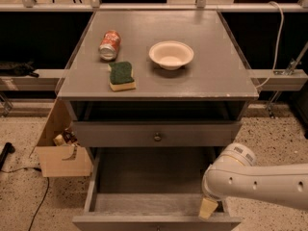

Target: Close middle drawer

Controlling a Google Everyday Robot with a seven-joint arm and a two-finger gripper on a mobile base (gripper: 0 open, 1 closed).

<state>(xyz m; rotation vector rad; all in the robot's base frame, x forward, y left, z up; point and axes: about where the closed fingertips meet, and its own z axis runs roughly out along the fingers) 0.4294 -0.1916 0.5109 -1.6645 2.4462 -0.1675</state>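
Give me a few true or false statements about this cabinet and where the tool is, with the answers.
1. The can lies on its side on the cabinet top. True.
2. The sponge sits inside the bowl. False: it lies on the cabinet top, left of the bowl, and the bowl is empty.
3. The middle drawer is pulled far out. True.
4. The tool hangs above the cabinet top. False: it is low down, by the middle drawer's front right corner.
5. A box stands on the floor left of the cabinet. True.
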